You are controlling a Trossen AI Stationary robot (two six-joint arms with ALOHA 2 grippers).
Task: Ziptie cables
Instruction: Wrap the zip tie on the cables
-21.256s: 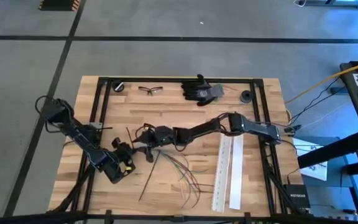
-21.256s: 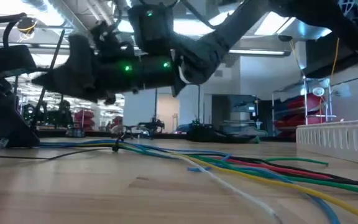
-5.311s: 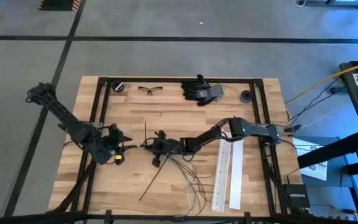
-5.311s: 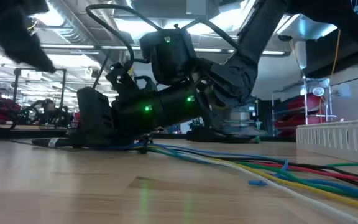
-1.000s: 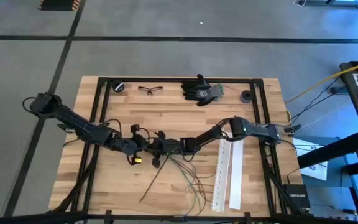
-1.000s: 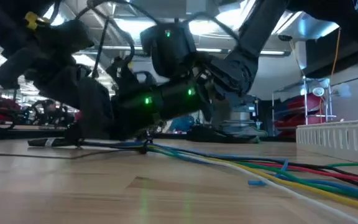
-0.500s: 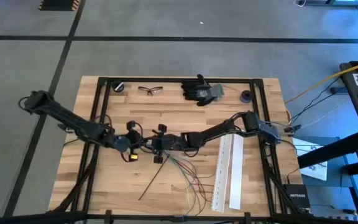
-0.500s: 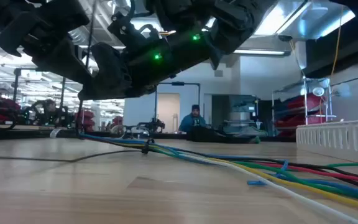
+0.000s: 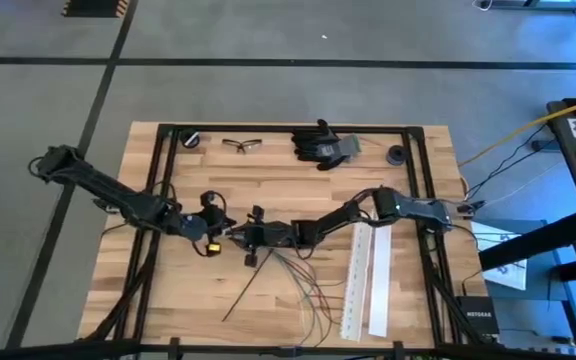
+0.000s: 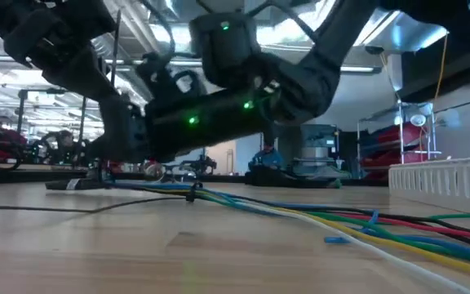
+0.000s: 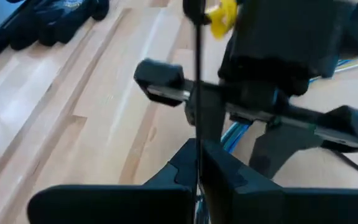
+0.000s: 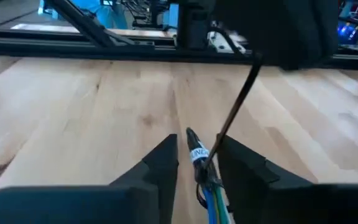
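Wooden table (image 9: 298, 185): right tool (image 12: 194, 163) open around cables (image 9: 303, 285) bundled end; strands fan toward near edge; left tool (image 11: 199, 163) clenched on thin black strap.

Grippers are meeting mid-table (image 9: 268, 180): left gripper (image 9: 220, 230) just left of right gripper (image 9: 240, 234). Cables (image 9: 303, 280) are fanning toward the near edge. Strips (image 9: 366, 275) are lying right of them. Glasses (image 9: 242, 144) and gloves (image 9: 326, 143) are sitting along the far edge.

- Grey concrete floor (image 9: 268, 90) is lying around the wooden table (image 9: 268, 190), with dark lines (image 9: 98, 110) running across it.
- Bright ceiling lights (image 10: 357, 28) are shining over a wide hall behind the table.
- A person (image 10: 266, 155) is sitting far off.
- Red equipment (image 10: 390, 163) is standing to one side.
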